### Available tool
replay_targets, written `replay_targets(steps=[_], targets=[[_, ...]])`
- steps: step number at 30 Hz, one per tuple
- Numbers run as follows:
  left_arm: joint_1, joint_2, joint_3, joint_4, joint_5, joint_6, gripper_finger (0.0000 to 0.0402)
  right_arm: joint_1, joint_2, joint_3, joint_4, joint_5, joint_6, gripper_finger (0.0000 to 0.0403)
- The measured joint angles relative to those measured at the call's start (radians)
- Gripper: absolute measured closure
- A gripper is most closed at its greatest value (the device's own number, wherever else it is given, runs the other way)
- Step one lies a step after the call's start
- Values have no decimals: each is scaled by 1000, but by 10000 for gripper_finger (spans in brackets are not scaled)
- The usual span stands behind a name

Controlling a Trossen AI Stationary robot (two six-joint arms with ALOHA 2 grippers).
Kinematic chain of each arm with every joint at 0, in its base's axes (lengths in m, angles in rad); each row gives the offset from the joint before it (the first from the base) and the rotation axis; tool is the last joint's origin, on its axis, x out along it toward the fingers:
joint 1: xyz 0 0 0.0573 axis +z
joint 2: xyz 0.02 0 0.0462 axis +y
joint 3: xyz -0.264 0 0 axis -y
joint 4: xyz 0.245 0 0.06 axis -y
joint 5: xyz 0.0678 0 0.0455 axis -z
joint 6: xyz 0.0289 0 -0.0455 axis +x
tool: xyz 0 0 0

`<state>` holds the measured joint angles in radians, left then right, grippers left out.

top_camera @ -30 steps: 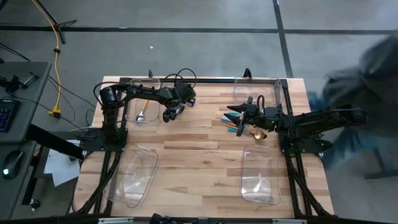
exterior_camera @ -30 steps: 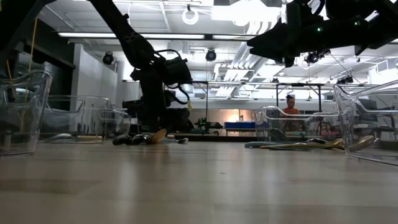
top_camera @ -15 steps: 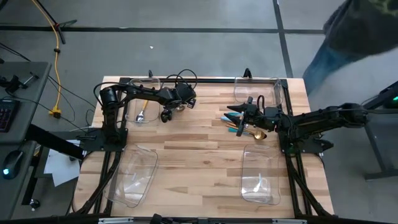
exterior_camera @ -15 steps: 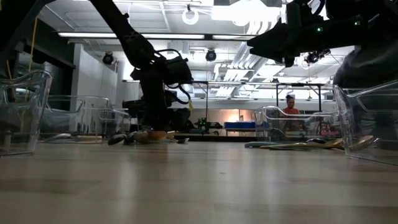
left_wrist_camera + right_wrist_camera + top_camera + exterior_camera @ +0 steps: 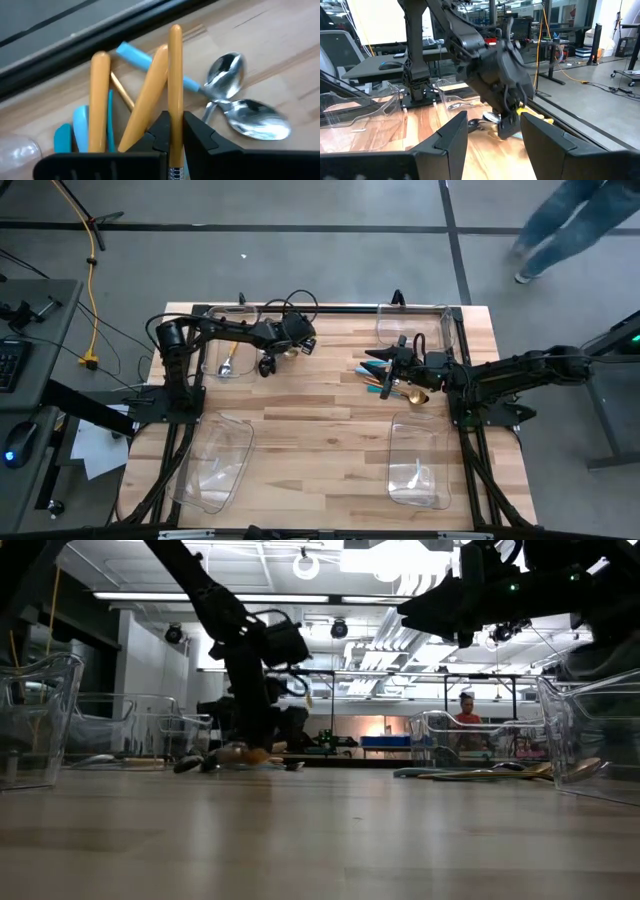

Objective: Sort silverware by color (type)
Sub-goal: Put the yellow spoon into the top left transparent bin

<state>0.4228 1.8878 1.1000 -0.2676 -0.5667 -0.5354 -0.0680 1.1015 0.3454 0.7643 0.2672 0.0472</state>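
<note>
The left gripper [image 5: 174,131] is down at the heap of silverware near the far edge of the pale wooden table [image 5: 320,440], and its two dark fingers are pinched tight on a slim orange-handled utensil [image 5: 175,75], the handle running straight up between the jaws. Around that pinch lie two more orange handles [image 5: 100,100], a light-blue handle [image 5: 145,60] crossing behind them, and two shiny silver spoon bowls [image 5: 250,117] resting on the wood just beside the heap. From above, the left gripper [image 5: 268,363] sits just beside the clear plastic bin [image 5: 228,352] at the table's far left corner, where one piece of cutlery [image 5: 227,364] already lies inside. Across the table the right gripper [image 5: 388,376] hovers over a second cluster of silverware [image 5: 392,385], teal, orange and gold pieces fanned out near the far right clear bin [image 5: 412,325]; its fingers [image 5: 450,137] stand well apart with nothing between them. At table level, the left arm's dark wrist [image 5: 262,650] stands over the far heap. Two more clear bins sit at the near side of the table, the near left one [image 5: 215,460] and the near right one [image 5: 420,460]. A person's legs [image 5: 570,225] show on the floor beyond the table's far right corner.
</note>
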Motion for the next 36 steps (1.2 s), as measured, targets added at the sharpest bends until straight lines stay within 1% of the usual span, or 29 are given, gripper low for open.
replay_targets(steps=[6, 11, 18, 21, 25, 30, 34, 36], targets=[[-14, -105, 0, -6, -5, 66, 386, 0, 0, 0, 0, 0, 0, 235], [-35, -229, 0, -8, -10, 137, 385, 0, 0, 0, 0, 0, 0, 235], [-114, -399, -2, 14, 4, 285, 384, 0, 0, 0, 0, 0, 1, 235], [-151, -472, -42, 76, 40, 345, 384, 0, 0, 0, -5, 0, 1, 235], [-193, -568, -146, 233, 146, 392, 383, 0, 0, 0, -5, -2, 1, 235], [-234, -681, -357, 505, 310, 404, 383, 0, 0, 0, -3, -36, 0, 235], [-255, -743, -534, 775, 419, 400, 383, 0, 0, 0, 5, -39, -1, 235], [-262, -757, -615, 936, 481, 406, 383, 0, 0, 0, 11, -39, -1, 235]])
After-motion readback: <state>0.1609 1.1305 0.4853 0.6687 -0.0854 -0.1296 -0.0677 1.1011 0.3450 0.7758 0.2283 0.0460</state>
